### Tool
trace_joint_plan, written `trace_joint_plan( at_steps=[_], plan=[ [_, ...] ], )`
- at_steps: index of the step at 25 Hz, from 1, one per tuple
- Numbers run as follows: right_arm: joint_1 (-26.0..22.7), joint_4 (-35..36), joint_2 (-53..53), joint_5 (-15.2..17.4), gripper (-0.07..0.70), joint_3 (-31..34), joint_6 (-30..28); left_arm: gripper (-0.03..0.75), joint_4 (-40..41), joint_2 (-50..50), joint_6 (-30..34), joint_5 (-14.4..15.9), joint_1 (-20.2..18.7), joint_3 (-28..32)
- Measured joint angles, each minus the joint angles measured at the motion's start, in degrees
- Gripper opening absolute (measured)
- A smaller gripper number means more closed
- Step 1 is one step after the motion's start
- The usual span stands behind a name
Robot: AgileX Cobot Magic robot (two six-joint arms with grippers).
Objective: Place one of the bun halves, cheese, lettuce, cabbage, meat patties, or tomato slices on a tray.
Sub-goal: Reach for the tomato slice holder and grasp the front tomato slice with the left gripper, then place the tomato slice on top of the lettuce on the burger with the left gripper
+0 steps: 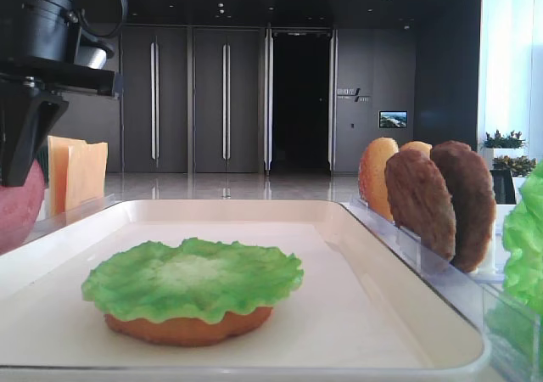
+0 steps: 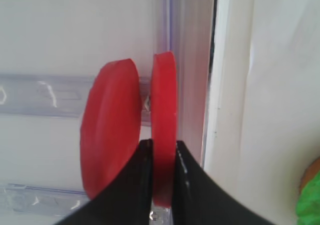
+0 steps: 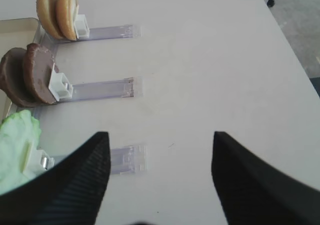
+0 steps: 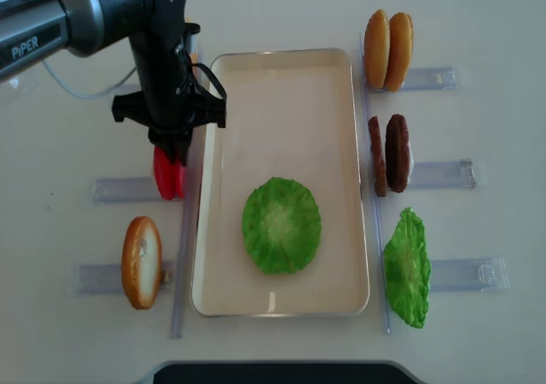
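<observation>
The large cream-white rectangular plastic tray lies in the middle of the table, and I take it as my landmark. Just outside its left rim, two flat round red tomato slices stand on edge in a clear plastic holder. The black left gripper comes down on them from above. Its two fingers are pressed on both faces of the slice that is nearer to the tray, so this slice sits exactly between the fingertips; the other slice stands free just beside, on the side away from the tray.

On the tray, toward its near end, a bright green ruffled lettuce leaf lies on a flat orange bun half. Right of the tray, the dark brown rough meat patties stand in their own holder. Further to the right, the right gripper hangs above the bare table with its jaws wide apart and nothing between them.
</observation>
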Motion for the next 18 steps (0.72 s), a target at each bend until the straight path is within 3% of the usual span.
trace_joint_plan(
  at_steps=[6, 18],
  plan=[
    [0.0, 0.0, 0.0, 0.0, 0.424, 0.0, 0.0, 0.06, 0.54, -0.71, 0.4, 0.72, 0.0, -0.11],
    [0.0, 0.0, 0.0, 0.0, 0.424, 0.0, 0.0, 0.06, 0.5, -11.87, 0.5, 2.26, 0.0, -0.43]
  ],
)
